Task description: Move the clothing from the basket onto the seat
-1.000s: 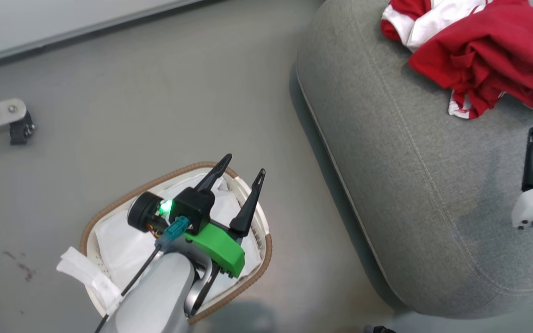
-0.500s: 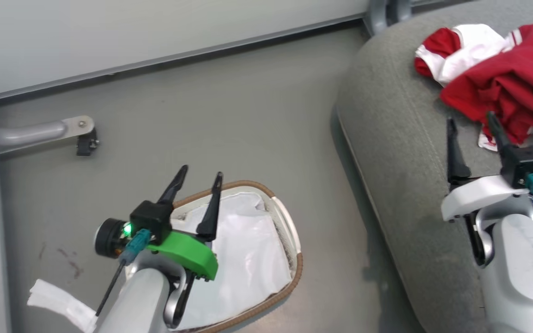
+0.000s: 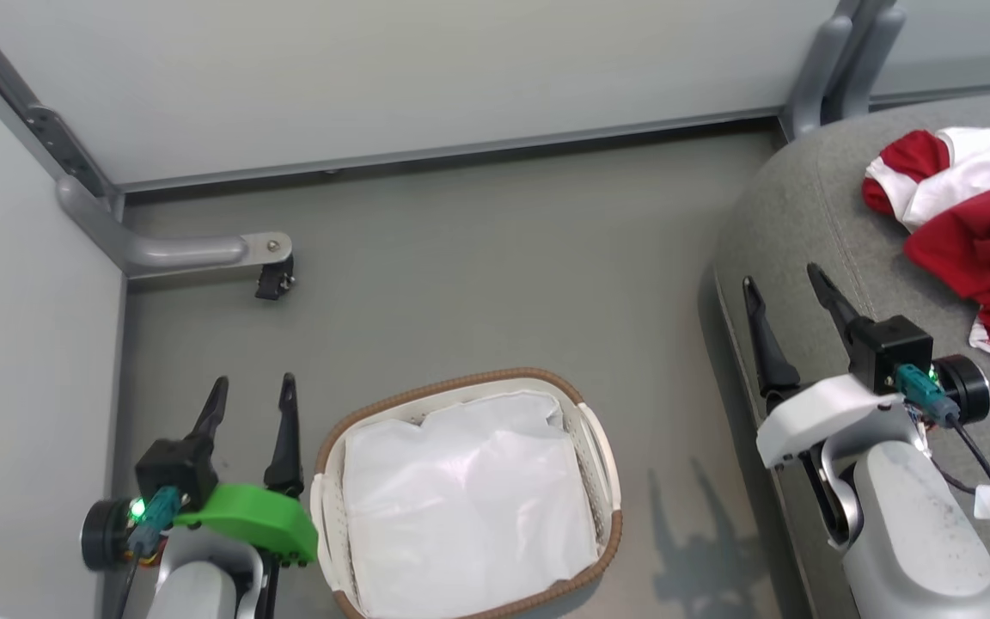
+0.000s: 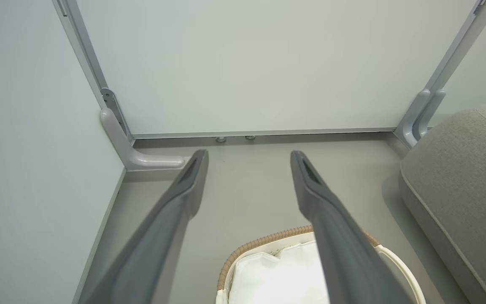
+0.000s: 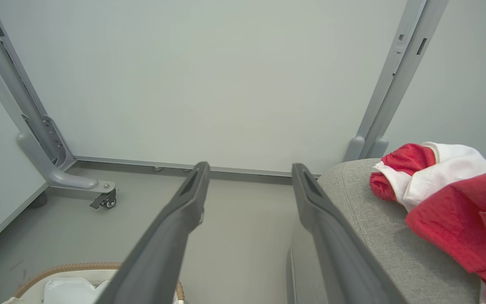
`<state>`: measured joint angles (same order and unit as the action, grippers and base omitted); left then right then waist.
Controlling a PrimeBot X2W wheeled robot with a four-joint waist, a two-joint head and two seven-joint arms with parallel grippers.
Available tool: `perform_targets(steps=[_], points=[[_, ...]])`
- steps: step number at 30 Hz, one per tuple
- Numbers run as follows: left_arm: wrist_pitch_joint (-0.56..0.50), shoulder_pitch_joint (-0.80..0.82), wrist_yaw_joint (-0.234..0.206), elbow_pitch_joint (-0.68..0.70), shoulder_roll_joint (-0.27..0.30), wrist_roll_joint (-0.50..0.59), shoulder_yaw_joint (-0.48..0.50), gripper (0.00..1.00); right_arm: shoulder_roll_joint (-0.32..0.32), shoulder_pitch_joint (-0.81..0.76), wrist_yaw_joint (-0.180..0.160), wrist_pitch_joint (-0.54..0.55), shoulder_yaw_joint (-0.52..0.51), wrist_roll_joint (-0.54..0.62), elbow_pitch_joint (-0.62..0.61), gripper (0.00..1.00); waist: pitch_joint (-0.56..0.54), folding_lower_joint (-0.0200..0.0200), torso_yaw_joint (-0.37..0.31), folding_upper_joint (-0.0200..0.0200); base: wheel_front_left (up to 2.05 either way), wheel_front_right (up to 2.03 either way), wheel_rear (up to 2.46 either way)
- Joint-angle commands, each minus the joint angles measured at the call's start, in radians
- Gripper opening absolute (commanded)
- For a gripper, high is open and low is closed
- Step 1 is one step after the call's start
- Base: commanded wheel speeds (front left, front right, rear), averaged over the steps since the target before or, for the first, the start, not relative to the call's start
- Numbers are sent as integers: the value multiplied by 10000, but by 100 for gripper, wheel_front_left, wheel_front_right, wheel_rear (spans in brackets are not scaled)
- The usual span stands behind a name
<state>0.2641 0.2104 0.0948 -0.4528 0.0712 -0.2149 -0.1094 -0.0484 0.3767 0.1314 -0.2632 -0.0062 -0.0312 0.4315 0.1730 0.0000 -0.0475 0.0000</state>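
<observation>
A grey floor (image 3: pixel 478 258) ran up to pale partition panels (image 3: pixel 418 69), where a curved grey metal foot (image 3: pixel 186 251) with a small black caster (image 3: pixel 274 281) reached out from the left corner, and paired grey posts (image 3: pixel 843 60) rose at the right.

- The clothing (image 3: pixel 989 249): crumpled red garments with white panels and striped trim, heaped on the seat's top.
- The basket (image 3: pixel 452 387): oval, white, with a brown woven rim and a white lining, standing upright left of the seat, apart from it.
- The seat (image 3: pixel 813 223): a rounded grey woven cushion with a stitched seam.
</observation>
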Motion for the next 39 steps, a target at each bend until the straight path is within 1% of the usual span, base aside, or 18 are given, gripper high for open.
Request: perform_targets(steps=[1,8,16,17,21,30,39], points=[[3,-276,-60,26,-34,120,184,100,-60,-256,-14,-19,30,-89,24,100,-356,0,285,0,0,0,0],[3,-1143,46,221,-122,252,964,100,-57,-1041,-14,-19,105,-336,113,100,-860,0,173,0,0,0,0],[4,-1831,229,375,-189,-67,1339,100,-55,-1766,-14,-20,142,-385,82,100,-1326,0,30,0,0,0,0],[0,-1718,201,301,-194,-100,1348,0,0,-1673,0,0,159,-380,136,0,-1269,0,75,0,0,0,0],[-84,-1712,203,41,-249,-288,1391,0,53,-1792,0,93,92,-563,404,0,-1279,0,79,0,0,0,0],[-582,-1596,224,280,-241,-2014,1528,0,41,-1875,-1,606,-94,-2495,140,0,-1310,0,108,0,0,0,0],[-945,-1543,243,548,-235,-3501,1584,0,31,-2027,-2,946,-164,-4156,-175,0,-1340,0,136,0,0,0,0]])
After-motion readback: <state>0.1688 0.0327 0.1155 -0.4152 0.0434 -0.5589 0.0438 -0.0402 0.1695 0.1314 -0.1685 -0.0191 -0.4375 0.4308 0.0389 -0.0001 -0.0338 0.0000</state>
